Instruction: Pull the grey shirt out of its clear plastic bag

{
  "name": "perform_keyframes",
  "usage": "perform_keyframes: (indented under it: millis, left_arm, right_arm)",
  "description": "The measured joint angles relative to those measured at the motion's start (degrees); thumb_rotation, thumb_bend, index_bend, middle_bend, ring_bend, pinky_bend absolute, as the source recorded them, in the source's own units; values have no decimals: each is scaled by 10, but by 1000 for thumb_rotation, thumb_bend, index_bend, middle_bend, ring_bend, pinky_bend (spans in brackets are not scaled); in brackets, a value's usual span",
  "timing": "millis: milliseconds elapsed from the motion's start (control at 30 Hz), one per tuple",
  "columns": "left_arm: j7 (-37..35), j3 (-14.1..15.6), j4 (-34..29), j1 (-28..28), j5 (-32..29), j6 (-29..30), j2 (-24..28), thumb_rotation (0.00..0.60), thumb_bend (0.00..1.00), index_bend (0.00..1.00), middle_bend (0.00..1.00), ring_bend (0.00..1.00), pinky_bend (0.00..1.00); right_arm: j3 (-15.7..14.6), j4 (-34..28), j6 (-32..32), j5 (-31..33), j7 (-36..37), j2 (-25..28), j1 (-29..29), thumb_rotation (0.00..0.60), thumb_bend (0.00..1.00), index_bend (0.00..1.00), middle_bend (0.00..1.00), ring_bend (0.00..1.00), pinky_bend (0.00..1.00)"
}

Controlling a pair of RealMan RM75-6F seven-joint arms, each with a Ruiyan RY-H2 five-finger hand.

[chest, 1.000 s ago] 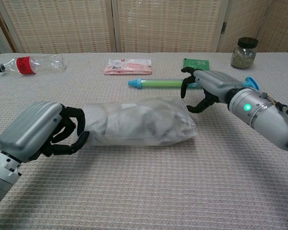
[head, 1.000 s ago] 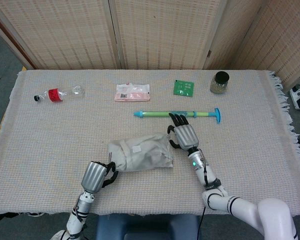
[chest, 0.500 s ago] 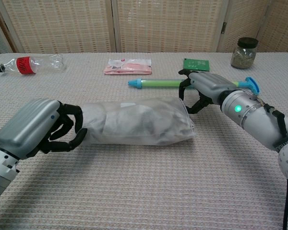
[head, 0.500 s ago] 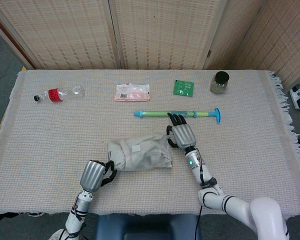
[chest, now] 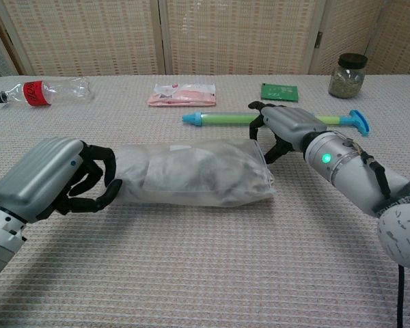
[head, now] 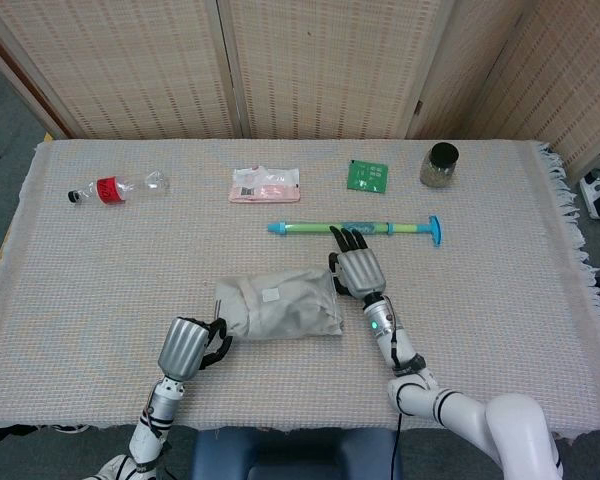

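The right hand (chest: 285,127) has slid closer to the bag (chest: 191,173) with the grey shirt (chest: 212,171), fingers curled at its right end. The left hand (chest: 51,179) still grips the left end. The bag lies mid-desk (head: 500,300), on a woven cloth, before wicker screens (head: 320,65).

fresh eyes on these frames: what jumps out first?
The bagged grey shirt lies mid-table with a hand at each end: the left hand curled at its left end, the right hand at the right end. Whether either actually grips the plastic cannot be told. Just behind lies a green and blue pump; along the far edge are a crushed bottle, a pink packet, a green card and a jar.
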Motion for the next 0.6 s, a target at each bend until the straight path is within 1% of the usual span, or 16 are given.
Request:
perform_keyframes:
  millis: [133, 233, 433, 600]
  left_arm:
    - [-1, -2, 0, 0, -1, 1, 3, 519, 631, 696, 1000, 1000, 1000]
    - [-1, -4, 0, -1, -4, 1, 5, 518, 644, 699, 1000, 1000, 1000]
    - [2, -6, 12, -1, -8, -3, 15, 521, 656, 707, 1000, 1000, 1000]
    - [3, -12, 29, -1, -18, -9, 32, 521, 657, 707, 1000, 1000, 1000]
  right_arm:
    - [1, 4, 5, 2, -5, -3, 2, 600, 524, 630, 6, 0, 0]
    - [2, 3, 6, 5, -12, -2, 1, 600, 565, 649, 17, 0, 0]
    - [-3, -10, 8, 11, -29, 15, -8, 600, 583, 669, 32, 0, 0]
    - [-9, -37, 21, 11, -38, 46, -25, 600, 585, 669, 33, 0, 0]
